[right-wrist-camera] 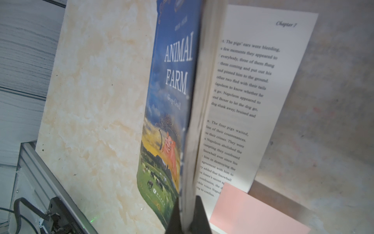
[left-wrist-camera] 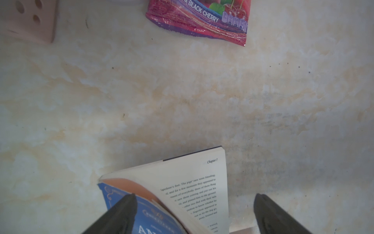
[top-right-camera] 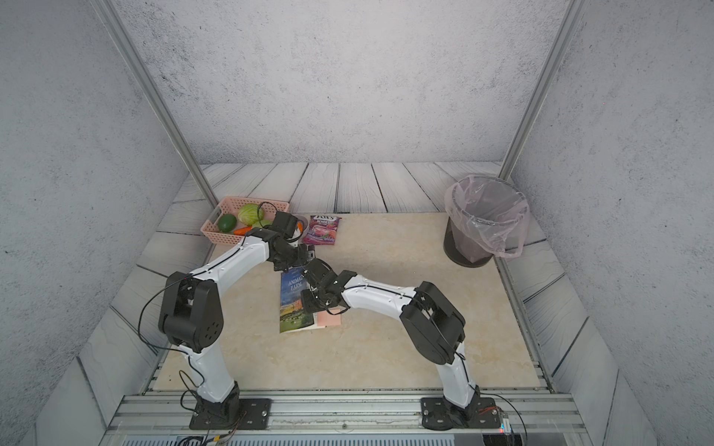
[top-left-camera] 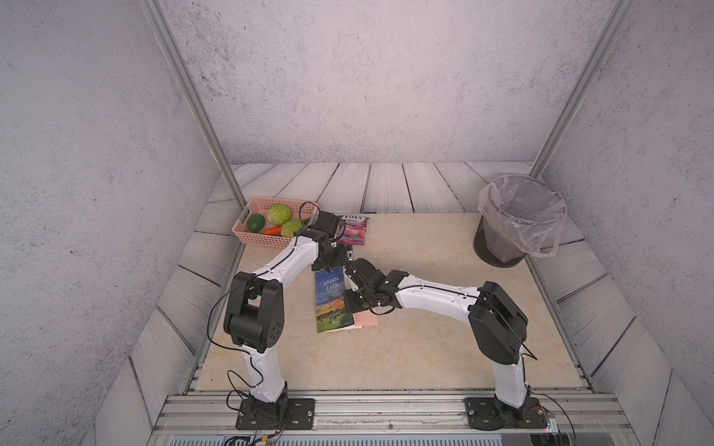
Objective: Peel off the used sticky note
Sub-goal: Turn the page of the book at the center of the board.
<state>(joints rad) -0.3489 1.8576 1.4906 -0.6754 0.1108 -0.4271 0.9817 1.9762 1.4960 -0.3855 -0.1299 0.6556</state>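
Observation:
The "Animal Farm" book (top-left-camera: pixel 330 301) (top-right-camera: pixel 293 305) lies mid-table, partly opened. My right gripper (right-wrist-camera: pixel 188 199) (top-left-camera: pixel 353 307) is shut on the front cover and a wad of pages (right-wrist-camera: pixel 176 81) at the book's near end, holding them up on edge. A pink sticky note (right-wrist-camera: pixel 255 212) (top-left-camera: pixel 365 319) (top-right-camera: pixel 330 319) sits on the exposed page's near corner, overhanging the edge. My left gripper (left-wrist-camera: pixel 194 197) (top-left-camera: pixel 327 265) hovers open at the book's far end, one finger over the blue cover (left-wrist-camera: pixel 153 214), the other beyond the "Chapter 7" page (left-wrist-camera: pixel 192 178).
A pink basket (top-left-camera: pixel 247 231) (left-wrist-camera: pixel 30 20) of vegetables stands at the back left. Next to it lies a purple snack bag (top-left-camera: pixel 352 229) (left-wrist-camera: pixel 202 20). A dark bin (top-left-camera: pixel 517 224) with a plastic liner stands at the back right.

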